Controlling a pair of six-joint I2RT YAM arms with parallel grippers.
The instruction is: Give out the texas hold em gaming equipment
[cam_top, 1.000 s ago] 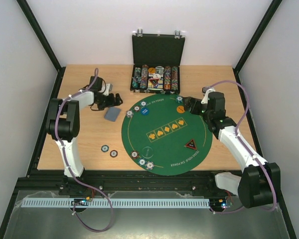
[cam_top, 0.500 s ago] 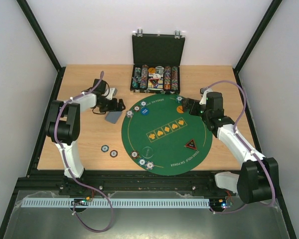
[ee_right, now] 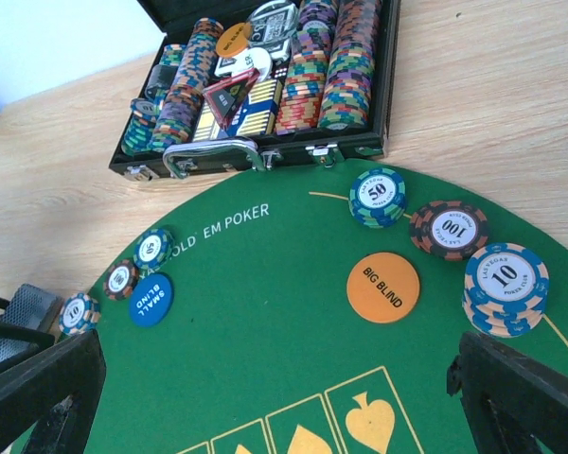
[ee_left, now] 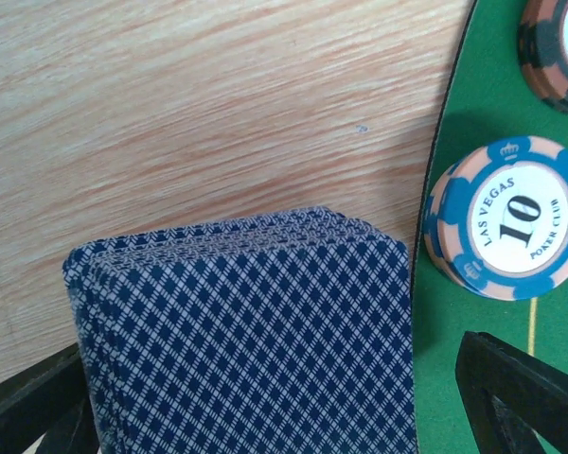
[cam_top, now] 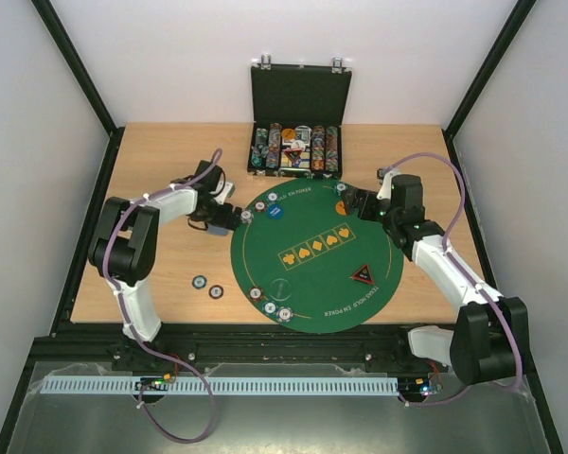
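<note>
A deck of blue-backed playing cards [ee_left: 256, 340] lies between the fingers of my left gripper [cam_top: 225, 216], at the left edge of the green round mat [cam_top: 312, 274]. The jaws stand wide, with a gap on the deck's right side. A blue-and-peach "10" chip [ee_left: 506, 219] sits just right of the deck. My right gripper [cam_top: 352, 200] is open and empty over the mat's far right, above the orange BIG BLIND button [ee_right: 383, 287]. The blue SMALL BLIND button [ee_right: 150, 299] and the black-and-red triangular marker [cam_top: 363, 275] lie on the mat.
The open black case [cam_top: 296, 147] with chip rows stands behind the mat. Chip stacks [ee_right: 505, 287] sit at the mat's far right, three chips [cam_top: 269, 306] at its near left edge, and two chips [cam_top: 206, 286] on the wood to its left.
My left gripper has moved toward me, down over the deck, which it now hides in the top view. My right gripper has shifted slightly left.
</note>
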